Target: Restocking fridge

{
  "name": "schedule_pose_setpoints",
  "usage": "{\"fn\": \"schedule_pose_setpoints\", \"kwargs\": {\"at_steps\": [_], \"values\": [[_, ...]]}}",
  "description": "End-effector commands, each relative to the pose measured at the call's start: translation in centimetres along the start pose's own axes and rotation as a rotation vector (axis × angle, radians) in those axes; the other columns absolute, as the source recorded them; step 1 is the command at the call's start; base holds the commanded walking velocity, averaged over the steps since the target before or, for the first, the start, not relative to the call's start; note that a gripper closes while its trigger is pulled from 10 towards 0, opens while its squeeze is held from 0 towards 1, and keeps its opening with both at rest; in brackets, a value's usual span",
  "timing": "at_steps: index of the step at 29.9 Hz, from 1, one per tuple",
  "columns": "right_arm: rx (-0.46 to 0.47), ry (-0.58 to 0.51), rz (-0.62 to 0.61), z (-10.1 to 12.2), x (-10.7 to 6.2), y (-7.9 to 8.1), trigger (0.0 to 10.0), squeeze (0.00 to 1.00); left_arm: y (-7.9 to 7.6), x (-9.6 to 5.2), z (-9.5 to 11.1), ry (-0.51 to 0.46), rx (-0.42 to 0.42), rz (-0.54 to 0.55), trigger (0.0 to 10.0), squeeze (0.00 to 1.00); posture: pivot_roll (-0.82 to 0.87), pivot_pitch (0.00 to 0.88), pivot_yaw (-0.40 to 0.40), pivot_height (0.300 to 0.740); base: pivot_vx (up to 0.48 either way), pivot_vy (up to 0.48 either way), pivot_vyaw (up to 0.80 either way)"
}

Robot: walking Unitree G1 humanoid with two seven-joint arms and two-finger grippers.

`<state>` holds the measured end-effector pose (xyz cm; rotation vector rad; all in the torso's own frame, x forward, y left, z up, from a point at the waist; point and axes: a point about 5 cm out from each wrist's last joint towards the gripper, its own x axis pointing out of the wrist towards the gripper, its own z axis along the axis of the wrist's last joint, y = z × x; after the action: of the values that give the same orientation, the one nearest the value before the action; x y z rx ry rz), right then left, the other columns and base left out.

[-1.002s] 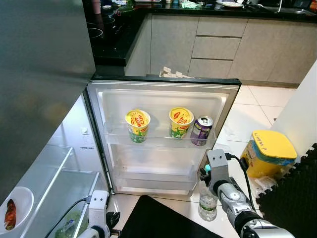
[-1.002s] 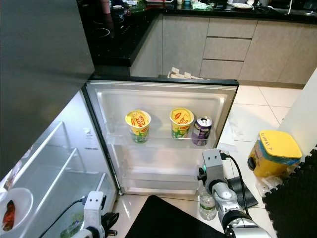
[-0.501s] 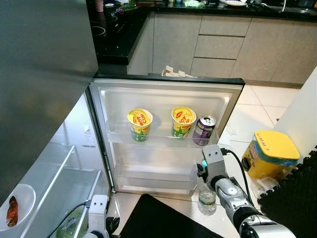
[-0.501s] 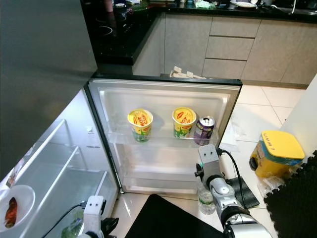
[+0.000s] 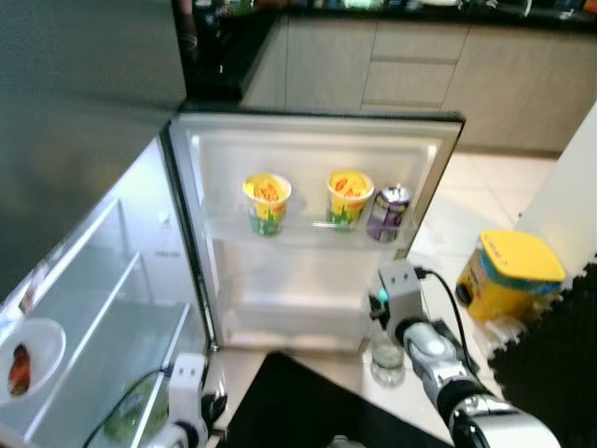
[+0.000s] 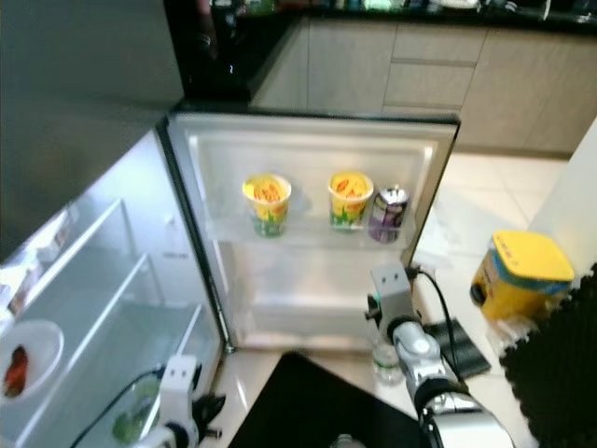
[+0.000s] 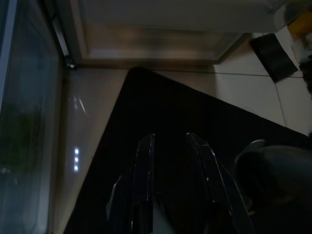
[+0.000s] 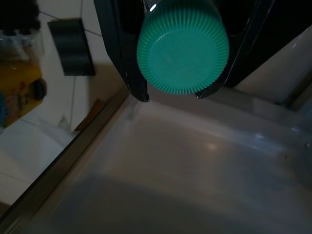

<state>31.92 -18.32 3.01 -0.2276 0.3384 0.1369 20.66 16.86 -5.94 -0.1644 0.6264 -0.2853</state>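
At 5 o'clock of the open white fridge door, right gripper is clamped on clear plastic bottle w/ green ribbed cap. Since a sec ago it's edged closer to lower door shelf, so placing looks near. Left gripper hangs idle, fingers apart.

The right end effector is clamped and reaches forward, while the left end effector hangs low, fingers parted.

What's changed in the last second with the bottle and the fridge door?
The right gripper, still shut on the green-capped water bottle, has carried it closer to the fridge door's lower shelf. The two noodle cups and the can stayed put; the left gripper hangs idle.
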Motion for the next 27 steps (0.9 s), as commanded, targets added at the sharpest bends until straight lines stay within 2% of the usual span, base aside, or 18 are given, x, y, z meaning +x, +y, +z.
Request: {"fn": "schedule_pose_setpoints", "kwargs": {"at_steps": [1, 5, 8, 11, 15, 19, 23, 27], "values": [[-0.001, -0.044, -0.005, 0.9, 0.2, -0.3, 10.0, 0.0, 0.1, 0.3, 1.1, -0.053, 0.017, 0.001, 10.0, 0.0, -0.04, 0.0, -0.02, 0.621, 0.0, 0.0, 0.0], [-0.002, -0.077, -0.017, 1.9, 0.5, -0.7, 10.0, 0.0, 0.4, 0.7, 3.7, -0.167, 0.066, -0.002, 10.0, 0.0, -0.04, 0.0, -0.018, 0.621, 0.0, 0.0, 0.0], [-0.004, -0.082, -0.019, 2.1, 0.5, -0.7, 10.0, 0.0, 0.5, 0.8, 4.1, -0.19, 0.076, -0.003, 10.0, 0.0, -0.04, 0.0, -0.018, 0.621, 0.0, 0.0, 0.0], [-0.008, -0.114, -0.038, 3.3, 0.8, -1.3, 10.0, 0.0, 0.5, 1.0, 6.6, -0.297, 0.122, -0.028, 10.0, 0.0, -0.04, 0.0, -0.017, 0.606, 0.0, 0.0, 0.0], [-0.012, -0.157, -0.046, 4.4, 1.0, -1.7, 10.0, 0.0, 0.4, 1.1, 7.9, -0.355, 0.151, -0.053, 10.0, 0.0, -0.04, 0.0, -0.017, 0.591, 0.0, 0.0, 0.0], [-0.001, -0.21, -0.045, 5.7, 1.2, -1.9, 10.0, 0.0, -0.1, 1.2, 8.8, -0.396, 0.181, -0.091, 10.0, 0.0, -0.04, 0.0, -0.017, 0.571, 0.0, 0.0, 0.0], [0.007, -0.233, -0.041, 6.3, 1.3, -2.0, 10.0, 0.0, -0.4, 1.2, 8.9, -0.404, 0.188, -0.107, 10.0, 0.0, -0.04, 0.0, -0.017, 0.561, 0.0, 0.0, 0.0], [0.055, -0.262, -0.013, 6.9, 1.4, -1.7, 10.0, 0.0, -0.8, 1.2, 8.7, -0.403, 0.206, -0.134, 10.0, 0.0, -0.04, 0.0, -0.017, 0.546, 0.0, 0.0, 0.0]]}}
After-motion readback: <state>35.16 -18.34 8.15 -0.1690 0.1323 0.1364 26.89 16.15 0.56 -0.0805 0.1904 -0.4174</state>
